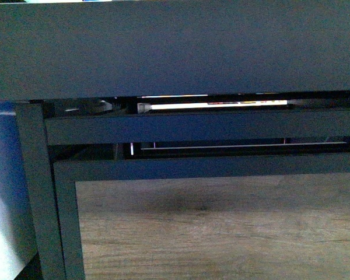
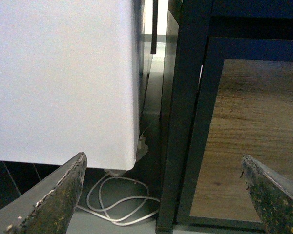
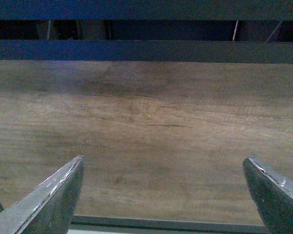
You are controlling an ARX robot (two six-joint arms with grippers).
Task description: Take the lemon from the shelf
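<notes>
The lemon is out of view in every frame. The shelf (image 1: 181, 52) fills the front view: the dark underside of a wide black tray on top, black frame bars below it, and the brown wood-grain lower panel (image 1: 221, 227) at the bottom. My left gripper (image 2: 163, 163) is open and empty, low down by the shelf's black corner post (image 2: 178, 122). My right gripper (image 3: 163, 163) is open and empty, facing the wood-grain panel (image 3: 146, 126) from close by.
A white-covered block (image 2: 63, 78) stands beside the shelf's corner post in the left wrist view. A white cable (image 2: 119, 202) lies coiled on the floor under it. A bright slit (image 1: 216, 105) shows between the tray and the frame bar.
</notes>
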